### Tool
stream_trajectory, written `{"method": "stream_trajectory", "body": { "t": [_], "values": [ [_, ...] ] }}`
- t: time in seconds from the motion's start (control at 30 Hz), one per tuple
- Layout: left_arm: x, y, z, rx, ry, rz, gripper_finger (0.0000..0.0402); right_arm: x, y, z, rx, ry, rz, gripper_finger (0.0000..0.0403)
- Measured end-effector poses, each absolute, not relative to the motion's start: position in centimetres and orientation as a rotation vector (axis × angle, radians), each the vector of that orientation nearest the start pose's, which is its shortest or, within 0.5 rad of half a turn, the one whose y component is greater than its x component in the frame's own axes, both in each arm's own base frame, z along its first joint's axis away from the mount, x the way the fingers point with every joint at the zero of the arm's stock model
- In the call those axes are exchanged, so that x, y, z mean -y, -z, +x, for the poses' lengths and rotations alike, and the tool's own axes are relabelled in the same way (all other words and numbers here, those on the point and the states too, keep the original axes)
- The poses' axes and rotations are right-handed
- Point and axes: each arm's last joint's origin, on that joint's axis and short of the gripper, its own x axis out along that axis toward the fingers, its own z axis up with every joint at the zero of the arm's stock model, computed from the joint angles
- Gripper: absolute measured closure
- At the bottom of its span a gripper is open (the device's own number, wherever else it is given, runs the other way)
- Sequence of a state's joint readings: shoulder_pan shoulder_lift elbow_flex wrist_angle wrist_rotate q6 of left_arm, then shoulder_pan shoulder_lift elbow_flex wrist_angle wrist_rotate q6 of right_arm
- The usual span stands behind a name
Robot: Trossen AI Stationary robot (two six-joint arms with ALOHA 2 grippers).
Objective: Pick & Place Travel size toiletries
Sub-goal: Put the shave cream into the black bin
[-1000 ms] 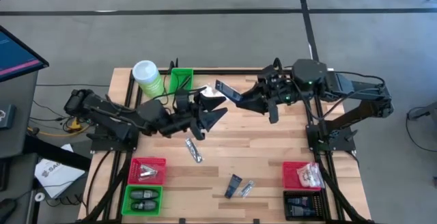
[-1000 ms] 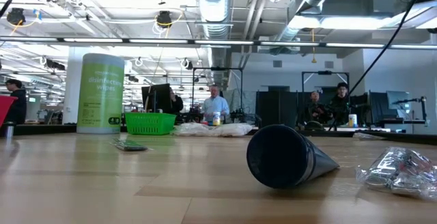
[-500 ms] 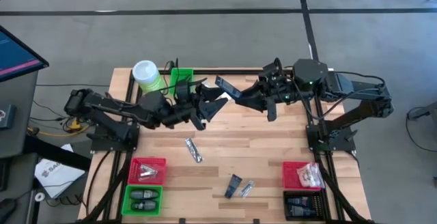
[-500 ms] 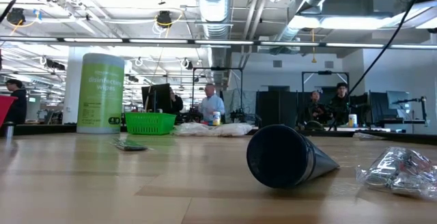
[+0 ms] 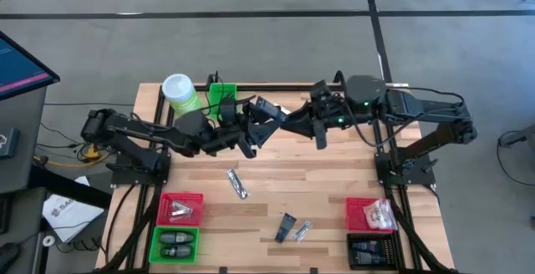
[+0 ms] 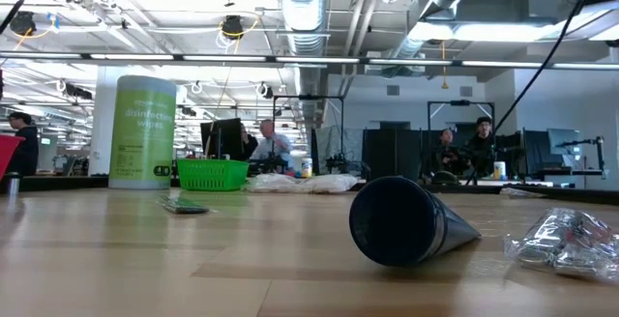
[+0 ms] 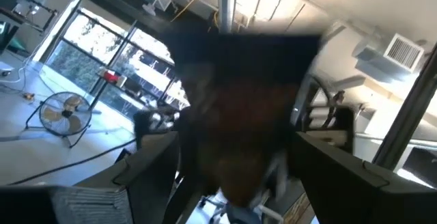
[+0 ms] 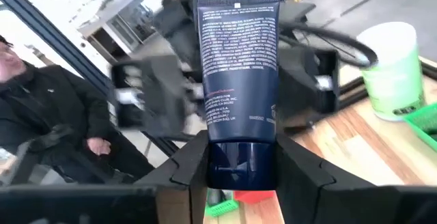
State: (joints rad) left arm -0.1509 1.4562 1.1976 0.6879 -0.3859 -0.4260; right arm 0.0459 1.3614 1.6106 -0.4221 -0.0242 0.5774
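Right gripper [image 5: 289,121] seemingly nearer left gripper [image 5: 251,128]

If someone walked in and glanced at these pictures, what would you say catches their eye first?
Most striking is the dark blue tube with white print, held by its cap end in the right gripper above the table's far middle. The left gripper meets it there with jaws wide, as if for a handover. Next comes the tall green canister at the far left corner, beside the green basket.
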Motion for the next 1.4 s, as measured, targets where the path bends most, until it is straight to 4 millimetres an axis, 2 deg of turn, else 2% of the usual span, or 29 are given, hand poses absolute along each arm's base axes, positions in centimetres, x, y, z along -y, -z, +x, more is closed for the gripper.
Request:
{"method": "stream_trajectory", "body": {
  "t": [0.3, 0.87, 1.03, 1.4],
  "values": [
    [3.78, -40.04, 32.62, 0.462, -0.142, -0.529, 0.0123, -1.41, -46.77, 27.84, -0.177, -0.048, 0.592, 0.0281],
    [3.8, -40.03, 32.63, 0.457, -0.132, -0.524, 0.0128, -1.51, -46.41, 28.25, -0.203, -0.071, 0.604, 0.0281],
    [3.81, -40.04, 32.63, 0.457, -0.129, -0.525, 0.0156, -1.51, -46.42, 28.25, -0.202, -0.071, 0.604, 0.0281],
    [3.82, -40.07, 32.61, 0.458, -0.125, -0.519, 0.0253, -1.52, -46.4, 28.24, -0.205, -0.074, 0.604, 0.028]
  ]
}}
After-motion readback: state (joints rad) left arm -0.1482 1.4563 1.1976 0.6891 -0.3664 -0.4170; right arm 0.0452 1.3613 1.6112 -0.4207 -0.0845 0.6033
